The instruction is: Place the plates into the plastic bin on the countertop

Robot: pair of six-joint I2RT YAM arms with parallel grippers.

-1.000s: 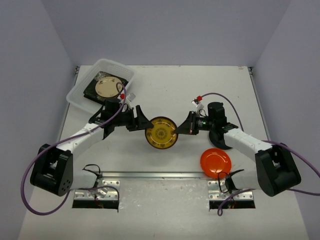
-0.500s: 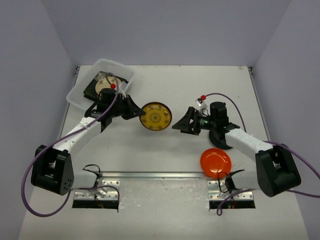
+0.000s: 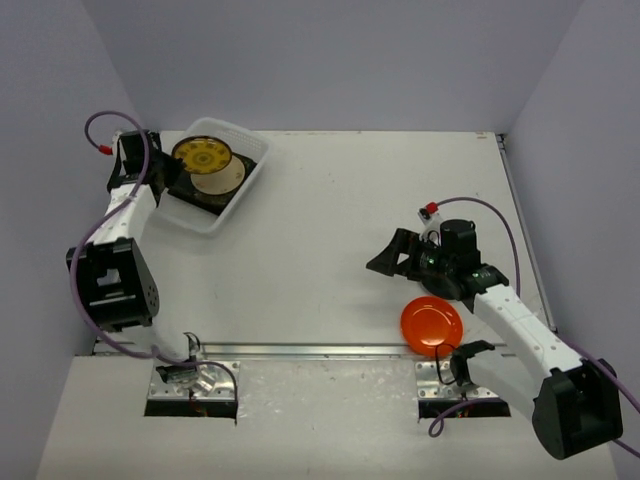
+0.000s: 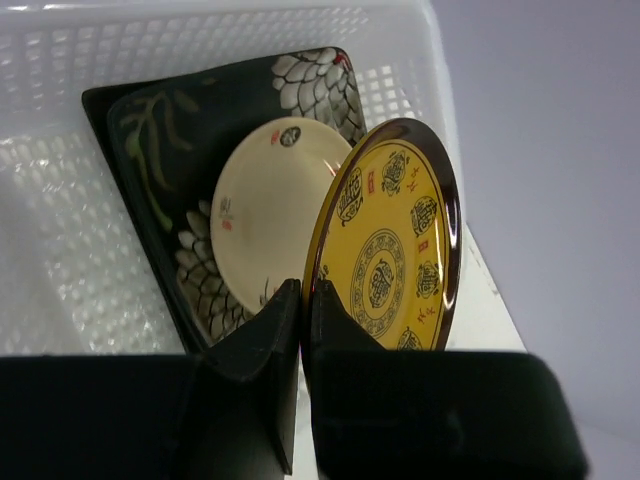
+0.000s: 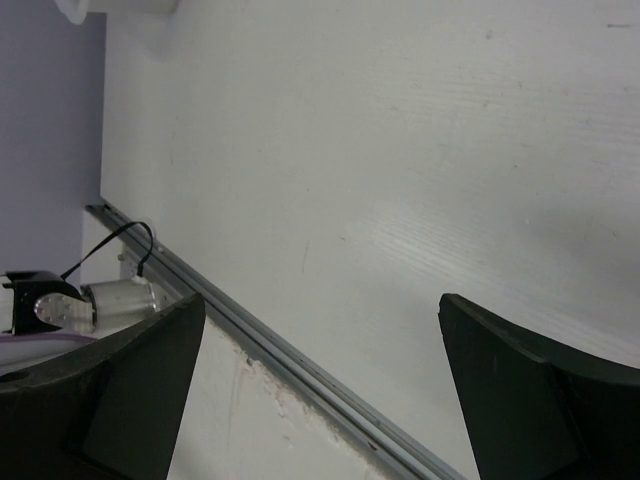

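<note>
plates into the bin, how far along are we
Done: a black flowered plate and a cream plate lie in the plastic bin. In hand: the left hand is shut on the rim of the yellow plate, holding it over the bin, not yet released. Left: the orange plate sits on the countertop near the right hand, which is open and empty.
</note>
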